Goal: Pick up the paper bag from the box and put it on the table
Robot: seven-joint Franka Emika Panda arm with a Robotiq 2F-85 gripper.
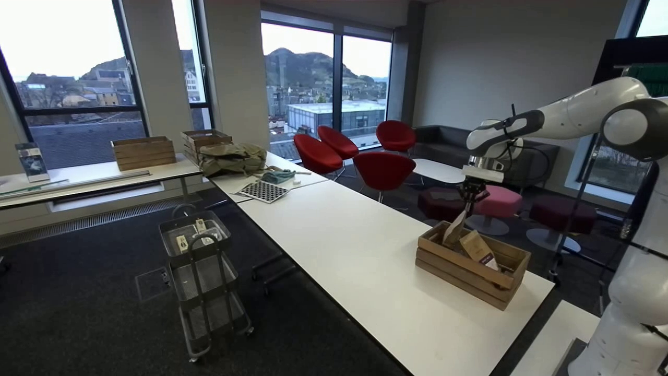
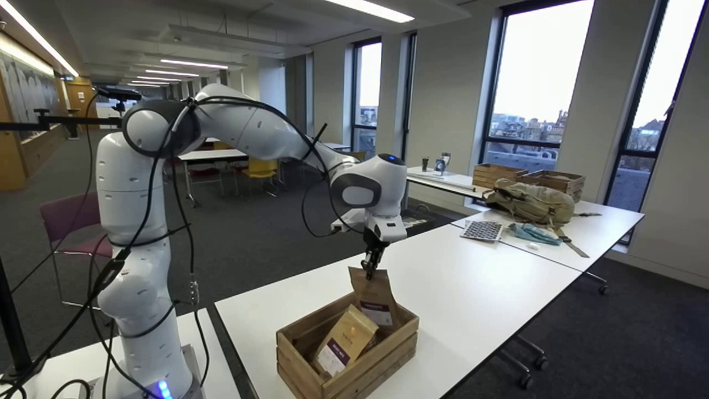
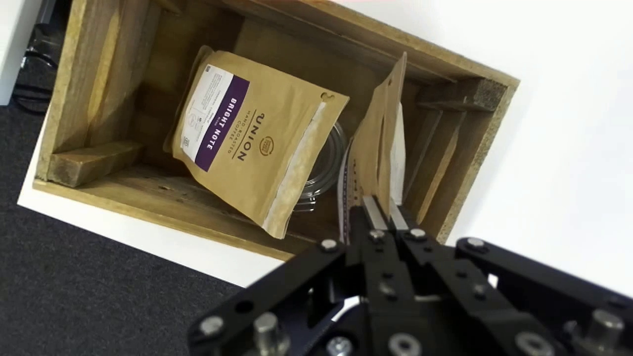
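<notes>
My gripper [image 3: 382,211] is shut on the top edge of a brown paper bag [image 3: 378,133], its fingers on either side of the bag's thin top. In an exterior view the held bag [image 2: 375,296] stands nearly upright, its lower part inside the wooden box [image 2: 382,363]. A second brown paper bag [image 3: 257,131] with a purple and white label lies tilted in the same box, beside the held one. The box also shows in an exterior view [image 1: 459,274], standing on the white table [image 1: 355,250]. The held bag's bottom is hidden by the box wall.
A clear glass jar [image 3: 324,160] lies in the box, partly under the second bag. A checkered board [image 2: 482,230], a teal cloth [image 2: 534,234] and a green backpack [image 2: 529,200] are at the table's far end. A wire trolley [image 1: 195,240] stands beside the table.
</notes>
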